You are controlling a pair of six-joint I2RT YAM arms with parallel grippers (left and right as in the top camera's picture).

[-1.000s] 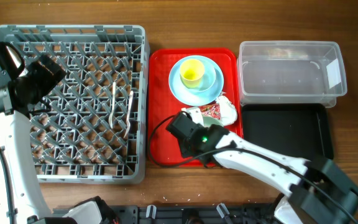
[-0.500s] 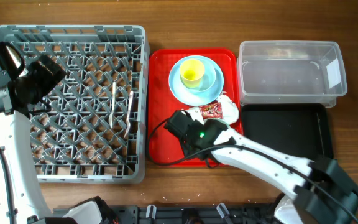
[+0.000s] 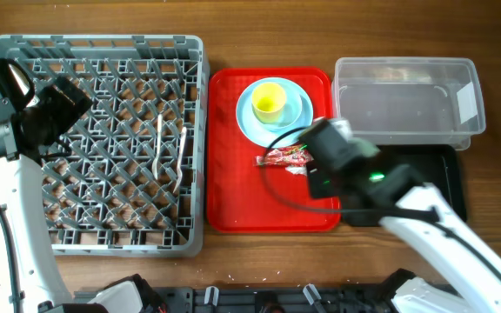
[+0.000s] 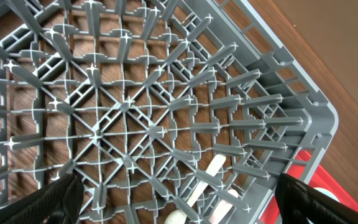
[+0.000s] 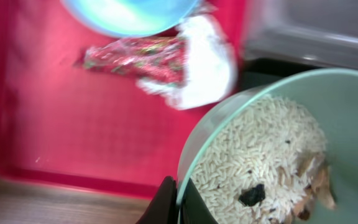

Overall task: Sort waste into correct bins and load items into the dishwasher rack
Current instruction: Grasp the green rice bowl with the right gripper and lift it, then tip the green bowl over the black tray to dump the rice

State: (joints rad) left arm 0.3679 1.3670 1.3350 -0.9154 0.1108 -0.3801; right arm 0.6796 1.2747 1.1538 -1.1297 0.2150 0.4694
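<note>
My right gripper is shut on the rim of the pale green bowl, which holds rice scraps. It carries the bowl over the right edge of the red tray, by the black tray. In the overhead view the right gripper hides the bowl. The red wrapper and white napkin lie on the red tray. The blue plate with the yellow cup sits behind them. The spoon and fork lie in the grey rack. My left gripper is open above the rack.
The clear tub stands at the back right, behind the black tray. The flat red tray lies between the rack and the bins. Wooden table shows around everything.
My right arm has swung right with the bowl, from the front of the red tray to the black tray's left edge, uncovering the wrapper. The left arm has not moved.
</note>
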